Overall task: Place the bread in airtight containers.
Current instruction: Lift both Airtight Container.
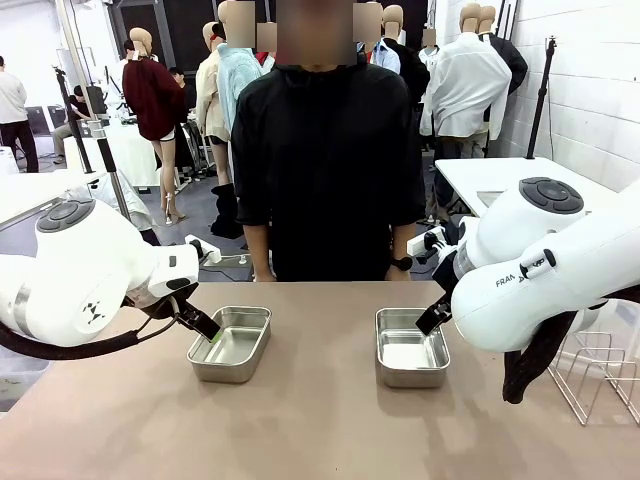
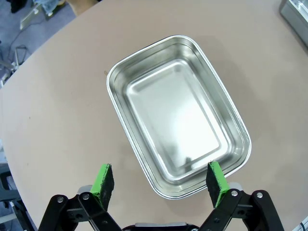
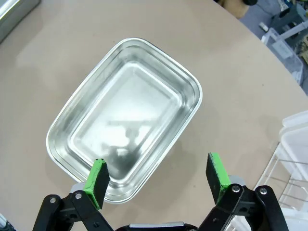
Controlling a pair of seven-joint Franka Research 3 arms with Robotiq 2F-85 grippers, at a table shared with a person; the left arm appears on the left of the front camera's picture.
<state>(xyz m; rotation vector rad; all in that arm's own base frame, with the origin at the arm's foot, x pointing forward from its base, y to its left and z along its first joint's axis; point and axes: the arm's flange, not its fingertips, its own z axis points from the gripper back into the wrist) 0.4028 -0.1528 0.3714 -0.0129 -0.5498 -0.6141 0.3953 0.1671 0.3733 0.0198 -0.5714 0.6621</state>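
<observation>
Two empty stainless-steel containers sit on the tan table, the left one [image 1: 230,343] and the right one [image 1: 411,346]. My left gripper [image 1: 210,333] hangs open just above the near-left rim of the left container [image 2: 178,113], its green pads [image 2: 103,180] spread with nothing between them. Over the right container [image 3: 125,115] my right gripper [image 1: 430,322] is also open, one pad [image 3: 96,175] above the pan's rim. Both pans are without lids. The bread is out of view.
A person in black [image 1: 325,170] stands at the table's far edge, hands behind it. A wire rack [image 1: 595,375] stands at the right end of the table beside a white plastic bin [image 3: 298,130]. Bare tabletop [image 1: 310,430] lies in front of the pans.
</observation>
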